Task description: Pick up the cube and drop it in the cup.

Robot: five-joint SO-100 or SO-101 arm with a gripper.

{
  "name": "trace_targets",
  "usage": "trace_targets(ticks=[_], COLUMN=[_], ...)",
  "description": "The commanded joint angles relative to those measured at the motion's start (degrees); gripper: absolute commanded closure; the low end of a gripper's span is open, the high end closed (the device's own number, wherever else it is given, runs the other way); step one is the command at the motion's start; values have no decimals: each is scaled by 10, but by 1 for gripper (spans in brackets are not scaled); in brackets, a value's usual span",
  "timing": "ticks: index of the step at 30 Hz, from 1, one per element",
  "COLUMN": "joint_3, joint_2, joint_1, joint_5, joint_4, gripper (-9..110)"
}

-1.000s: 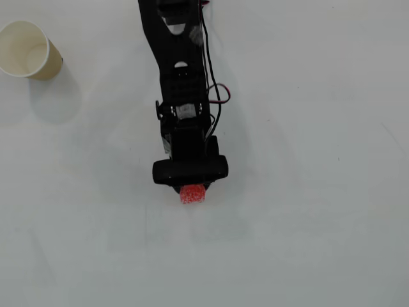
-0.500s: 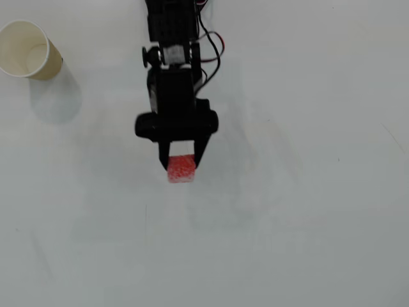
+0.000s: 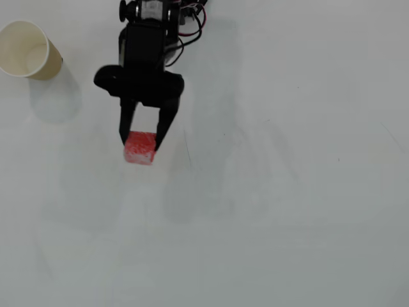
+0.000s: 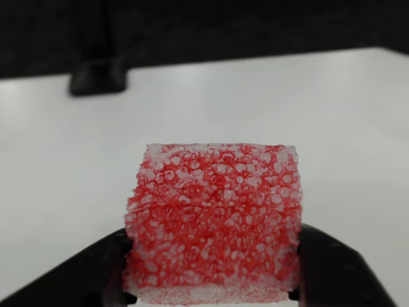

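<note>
The red speckled cube is clamped between the two black fingers of my gripper, which is shut on it and lifted off the white table. In the wrist view the cube fills the lower middle, with a black fingertip pressing each of its sides. The cream paper cup stands upright at the far upper left of the overhead view, its white inside showing, well to the left of and above the gripper. The cup does not appear in the wrist view.
The black arm with red and black wires reaches down from the top edge of the overhead view. White table spreads all around. A dark block sits at the table's far edge in the wrist view.
The gripper has carried the cube up and to the left in the overhead view, closer to the cup. The arm has swung left with it.
</note>
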Motion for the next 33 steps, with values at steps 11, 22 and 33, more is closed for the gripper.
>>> trace_targets(ticks=[11, 22, 33], joint_3=[-3, 4, 10], joint_2=[163, 215, 248], joint_1=[144, 262, 400], joint_5=[3, 3, 3], joint_4=[69, 92, 108], gripper=[96, 96, 96])
